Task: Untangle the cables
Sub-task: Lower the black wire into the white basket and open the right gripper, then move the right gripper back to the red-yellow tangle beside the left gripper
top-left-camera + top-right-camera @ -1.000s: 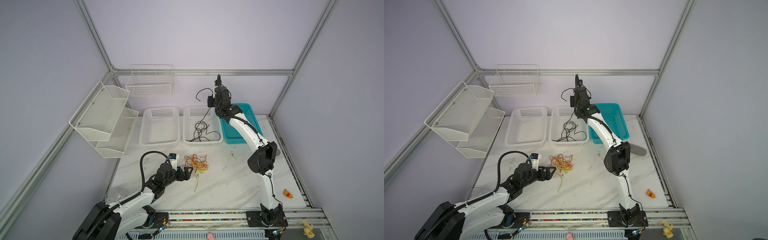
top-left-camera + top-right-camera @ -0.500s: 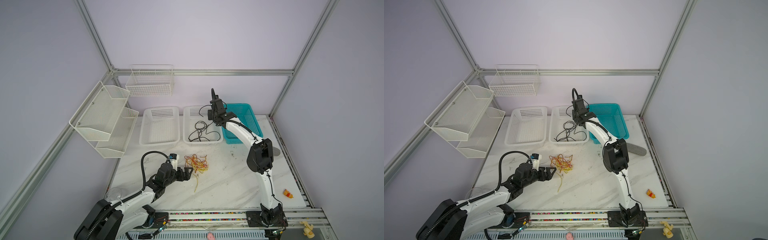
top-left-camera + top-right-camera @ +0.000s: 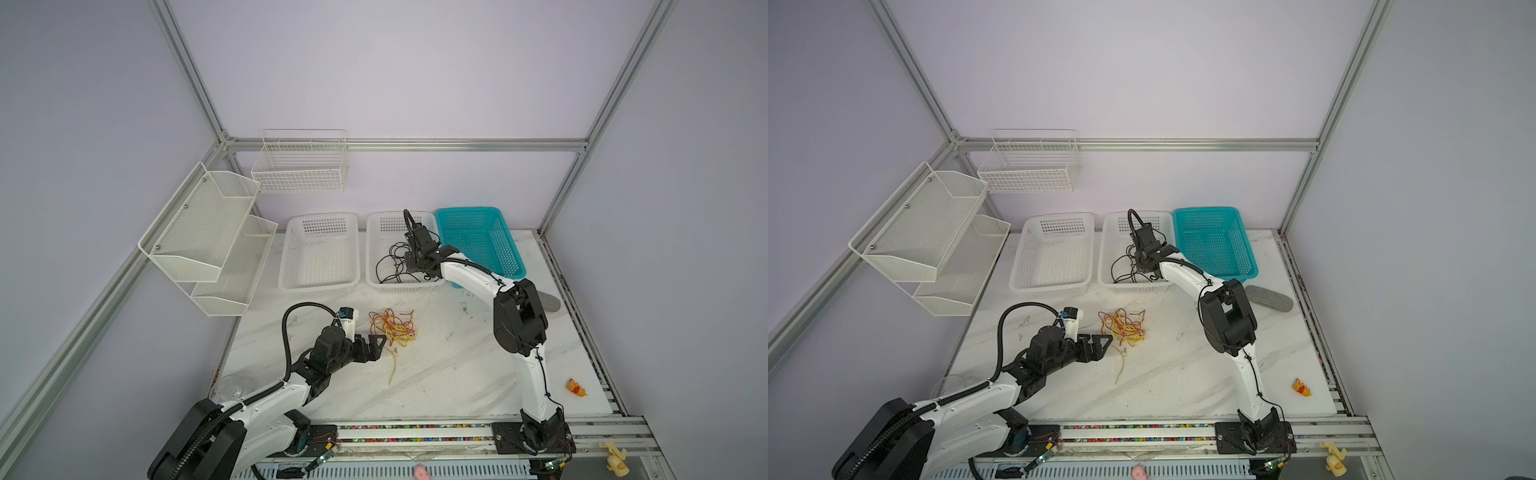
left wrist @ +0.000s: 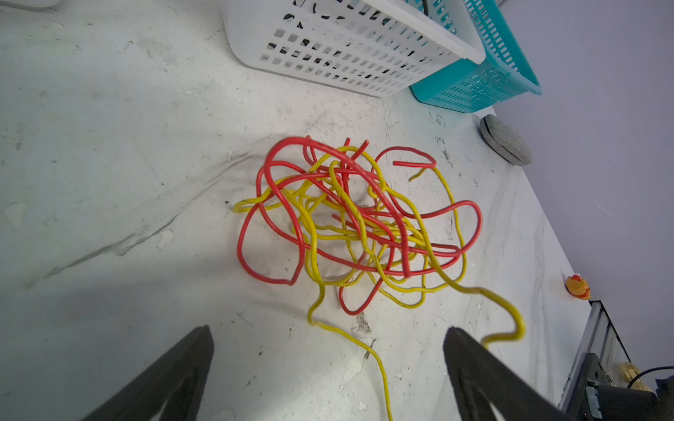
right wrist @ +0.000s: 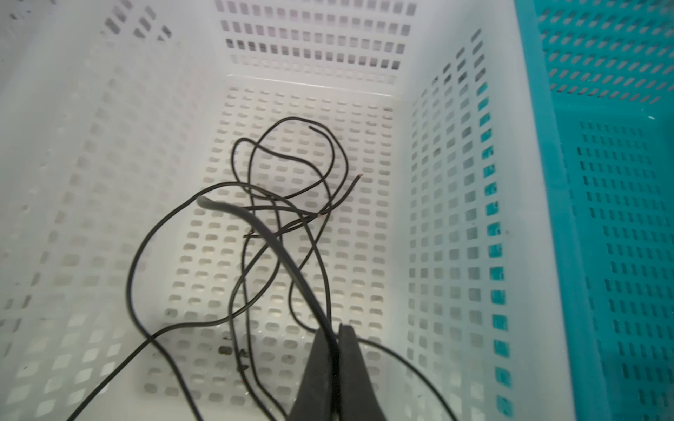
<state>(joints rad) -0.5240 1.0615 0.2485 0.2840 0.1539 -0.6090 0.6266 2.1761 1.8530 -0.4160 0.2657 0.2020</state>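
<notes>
Over the middle white basket (image 3: 401, 286) my right hand (image 5: 338, 330) is pinched shut on a black cable (image 5: 277, 249) whose loops lie inside it, so I judge the black nearly sorted, while the red and yellow cables (image 4: 350, 226) sit knotted on the worktop (image 4: 109, 145) before my wide-open left hand (image 4: 327, 330).

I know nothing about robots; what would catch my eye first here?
A bright red and yellow tangle of cables lies on the marble table, just ahead of the open left gripper. Farther back, the right gripper pinches a black cable inside the middle white basket.
</notes>
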